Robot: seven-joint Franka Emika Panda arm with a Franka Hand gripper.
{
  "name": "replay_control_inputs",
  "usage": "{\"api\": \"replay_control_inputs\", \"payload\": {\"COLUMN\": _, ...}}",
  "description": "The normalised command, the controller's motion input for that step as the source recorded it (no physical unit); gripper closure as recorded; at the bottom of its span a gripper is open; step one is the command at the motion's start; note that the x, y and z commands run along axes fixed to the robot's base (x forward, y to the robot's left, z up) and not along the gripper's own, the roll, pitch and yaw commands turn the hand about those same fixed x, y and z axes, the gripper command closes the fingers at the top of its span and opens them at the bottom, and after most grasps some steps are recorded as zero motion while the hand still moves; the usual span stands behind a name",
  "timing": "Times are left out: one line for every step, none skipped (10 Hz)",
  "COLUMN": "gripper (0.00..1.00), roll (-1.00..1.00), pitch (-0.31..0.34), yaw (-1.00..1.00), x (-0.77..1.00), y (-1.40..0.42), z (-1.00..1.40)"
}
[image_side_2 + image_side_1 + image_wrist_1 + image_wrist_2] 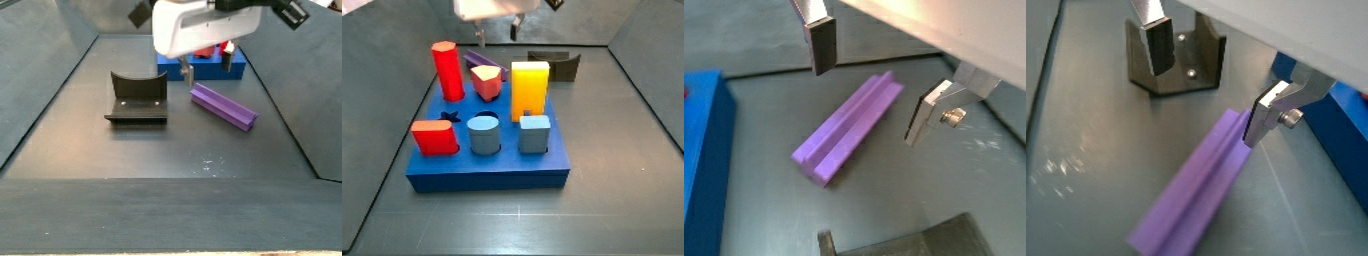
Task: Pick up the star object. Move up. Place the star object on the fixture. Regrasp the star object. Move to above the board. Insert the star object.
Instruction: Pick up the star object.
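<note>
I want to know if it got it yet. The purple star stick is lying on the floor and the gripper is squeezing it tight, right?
Not quite. The star object does lie on the floor, but the gripper is open above it, its fingers clear of the sides in both wrist views.

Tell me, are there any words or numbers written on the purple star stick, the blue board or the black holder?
No text: nothing readable shows in any view.
The star object, lying on the floor, is plain purple.
The board and its coloured pegs carry no letters or numbers.
The fixture shows only small screw holes, no label.
The pincer, open above the star object, bears no marking.
</note>
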Motion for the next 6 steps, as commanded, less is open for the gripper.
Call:
{"api": "replay_control_inputs", "payload": {"gripper": 0.0, "roll": 0.11, "pitch": 0.149, "yaw": 0.72, "x": -0.02, "y": -0.4, "z": -0.88}}
{"api": "replay_control_inputs", "payload": {"gripper": 0.0, "roll": 0.1, "pitch": 0.084, "yaw": 0.68, "x": -0.05, "y": -0.41, "z": -0.9}}
{"api": "replay_control_inputs", "payload": {"gripper": 0.0, "roll": 0.08, "pitch": 0.039, "yaw": 0.58, "x": -0.15, "y": -0.44, "z": -0.94}}
{"api": "replay_control_inputs", "payload": {"gripper": 0.0, "roll": 0.02, "pitch": -0.011, "yaw": 0.47, "x": -0.3, "y": -0.35, "z": -1.0}}
{"api": "replay_control_inputs", "payload": {"gripper": 0.0, "roll": 0.0, "pitch": -0.083, "yaw": 0.35, "x": -0.28, "y": -0.17, "z": -1.0}}
{"api": "replay_control_inputs", "payload": {"gripper": 0.0, "roll": -0.09, "pitch": -0.066, "yaw": 0.16, "x": -0.13, "y": 0.0, "z": -0.93}}
